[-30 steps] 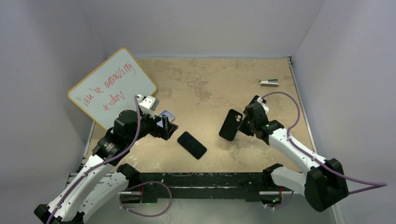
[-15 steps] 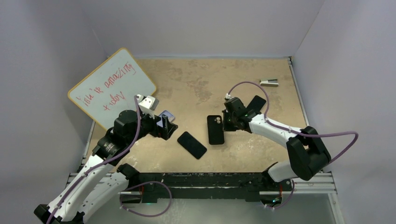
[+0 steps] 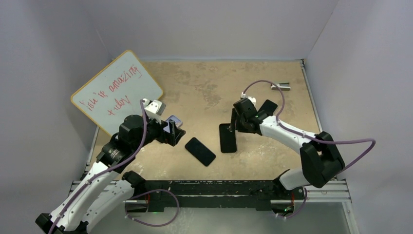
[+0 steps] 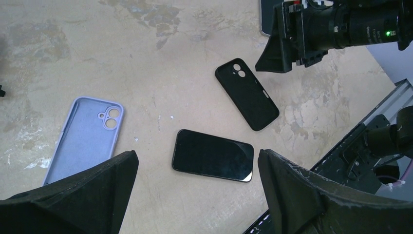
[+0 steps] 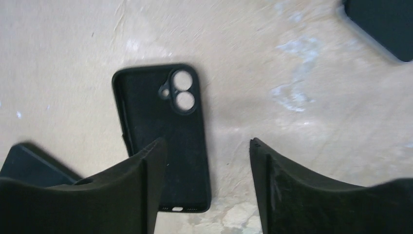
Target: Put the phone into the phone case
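Top view: left gripper (image 3: 171,132) hovers near worktop (image 3: 204,83) left edge, phone case (image 3: 174,119) peeking out beside it. Phone (image 3: 200,151), glossy black slab with rounded corners, lies flat mid-worktop toward near edge. Right gripper (image 3: 237,123) sits above matte black case (image 3: 227,138).

Left wrist: my left gripper spread wide, empty. Lavender phone case flat on mottled tan surface, just left of phone, not touching.

Right wrist: my right gripper parted, gripping nothing. Black case flat below, twin round lens holes.

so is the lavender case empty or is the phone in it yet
Empty. The lavender case lies flat with its hollow bare, and the phone lies apart beside it, dark face up.
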`<control>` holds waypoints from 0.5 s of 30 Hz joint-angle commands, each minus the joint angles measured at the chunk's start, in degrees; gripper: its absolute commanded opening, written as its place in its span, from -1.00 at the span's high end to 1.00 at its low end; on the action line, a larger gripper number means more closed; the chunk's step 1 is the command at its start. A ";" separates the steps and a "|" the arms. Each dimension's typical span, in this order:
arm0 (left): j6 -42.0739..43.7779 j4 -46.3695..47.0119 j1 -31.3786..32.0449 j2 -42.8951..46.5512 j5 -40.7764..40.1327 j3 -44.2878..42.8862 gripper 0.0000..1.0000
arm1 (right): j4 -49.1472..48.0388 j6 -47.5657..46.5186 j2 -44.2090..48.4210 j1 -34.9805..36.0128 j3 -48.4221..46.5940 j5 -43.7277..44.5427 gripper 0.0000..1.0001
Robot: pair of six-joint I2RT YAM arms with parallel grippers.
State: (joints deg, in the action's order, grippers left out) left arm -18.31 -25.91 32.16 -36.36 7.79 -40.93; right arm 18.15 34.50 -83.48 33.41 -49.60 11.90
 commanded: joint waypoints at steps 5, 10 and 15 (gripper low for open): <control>0.40 0.46 -0.01 1.01 -0.02 -1.68 -0.99 | 4.79 8.47 3.31 -5.20 -6.53 20.68 -0.92; 0.28 0.25 0.01 2.15 -1.00 -1.61 -1.00 | 4.35 10.05 2.04 -10.51 -8.76 25.53 -0.98; 0.29 0.07 -0.02 2.39 -1.03 -1.70 -1.00 | 3.12 10.09 -2.70 -14.40 -11.37 24.98 -0.98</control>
State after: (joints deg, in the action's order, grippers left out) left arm -18.31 -26.26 32.16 -34.46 7.27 -40.93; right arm 21.17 43.00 -82.72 21.32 -57.74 33.63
